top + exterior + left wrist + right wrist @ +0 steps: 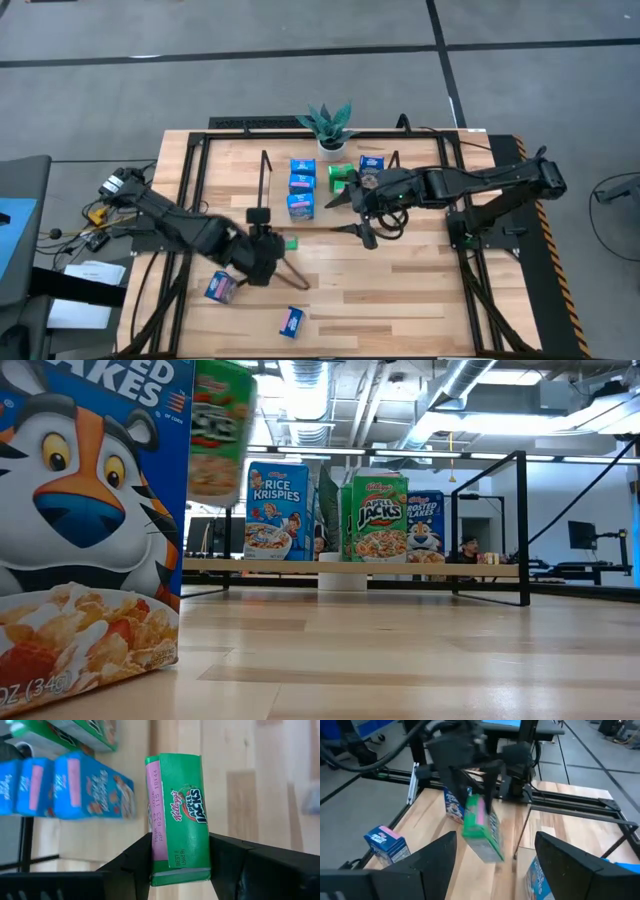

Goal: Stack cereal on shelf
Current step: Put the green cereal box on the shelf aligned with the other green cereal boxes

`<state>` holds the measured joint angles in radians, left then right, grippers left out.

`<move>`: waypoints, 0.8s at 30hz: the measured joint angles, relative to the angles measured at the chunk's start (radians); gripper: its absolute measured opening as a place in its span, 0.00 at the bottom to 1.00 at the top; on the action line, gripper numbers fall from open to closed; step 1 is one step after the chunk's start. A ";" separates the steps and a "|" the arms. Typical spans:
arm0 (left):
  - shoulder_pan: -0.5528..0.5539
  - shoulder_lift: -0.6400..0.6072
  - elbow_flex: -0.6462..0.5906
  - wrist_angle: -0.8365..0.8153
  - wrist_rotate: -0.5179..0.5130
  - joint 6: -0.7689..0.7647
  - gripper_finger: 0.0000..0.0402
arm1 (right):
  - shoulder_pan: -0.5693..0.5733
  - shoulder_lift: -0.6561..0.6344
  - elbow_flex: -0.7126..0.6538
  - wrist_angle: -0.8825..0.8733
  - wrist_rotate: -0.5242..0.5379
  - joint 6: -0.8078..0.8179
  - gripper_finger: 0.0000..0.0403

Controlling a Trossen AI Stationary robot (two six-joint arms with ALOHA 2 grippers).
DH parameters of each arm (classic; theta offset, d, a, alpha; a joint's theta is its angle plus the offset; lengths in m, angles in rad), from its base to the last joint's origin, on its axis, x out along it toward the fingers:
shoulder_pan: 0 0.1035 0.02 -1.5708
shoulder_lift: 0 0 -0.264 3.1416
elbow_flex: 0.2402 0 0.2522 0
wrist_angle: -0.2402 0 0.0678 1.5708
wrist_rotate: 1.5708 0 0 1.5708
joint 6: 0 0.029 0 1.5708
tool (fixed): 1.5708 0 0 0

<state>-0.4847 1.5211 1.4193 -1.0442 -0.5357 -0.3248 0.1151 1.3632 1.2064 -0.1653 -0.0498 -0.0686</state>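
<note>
From above, the left tool (283,243) sits over the middle of the slatted light-wood counter (400,300), clamped on a small bright green Apple Jacks cereal box (291,242), just in front of the low light-wood shelf in its thin black wire frame (265,172). On the shelf stand three small blue cereal boxes in a row (302,186), with two green boxes (343,176) and another blue box (371,161) beside them, near a small potted plant with spiky green leaves (331,127). The right tool (362,214) hovers at the shelf's front edge, its fingers spread apart and holding nothing. Two more blue boxes lie on the counter's near part (221,287), (292,320). At counter height, a large Frosted Flakes box front (90,520) fills the near side, a green box (222,428) hangs blurred above the counter, and Rice Krispies (275,512), Apple Jacks (378,518) and Frosted Flakes (426,525) boxes stand upright on the shelf. The left wrist camera shows the dark fingers (131,865) pressed against both narrow sides of the green box (180,815), with blue boxes (92,787) beyond. From the right wrist, its own fingers (422,860) stand wide, and the other arm holds what looks like the green box (480,827), though it is blurred.
</note>
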 joint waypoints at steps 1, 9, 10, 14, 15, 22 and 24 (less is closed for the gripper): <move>0.018 0.000 0.000 0.021 0.000 0.018 0.35 | 0.005 0.000 0.000 0.001 0.003 -0.004 0.73; 0.117 0.000 0.000 0.178 0.045 0.137 0.35 | 0.049 0.000 0.000 -0.019 0.057 -0.053 0.73; 0.125 0.000 0.000 0.186 0.051 0.150 0.35 | 0.051 0.000 0.000 -0.019 0.057 -0.052 0.73; 0.159 0.000 0.000 0.208 0.053 0.184 0.35 | 0.053 0.000 0.000 -0.018 0.091 -0.042 0.73; 0.167 0.000 0.000 0.211 0.053 0.188 0.35 | 0.051 0.000 0.000 -0.017 0.102 -0.041 0.73; 0.216 0.000 0.000 0.231 0.054 0.235 0.35 | 0.010 0.067 0.030 -0.099 0.104 -0.049 0.77; 0.224 0.001 0.000 0.236 0.058 0.235 0.35 | -0.001 0.112 0.127 -0.143 0.104 -0.077 0.80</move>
<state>-0.2603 1.5217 1.4193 -0.8080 -0.4773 -0.0895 0.1141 1.4754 1.3339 -0.3079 0.0545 -0.1455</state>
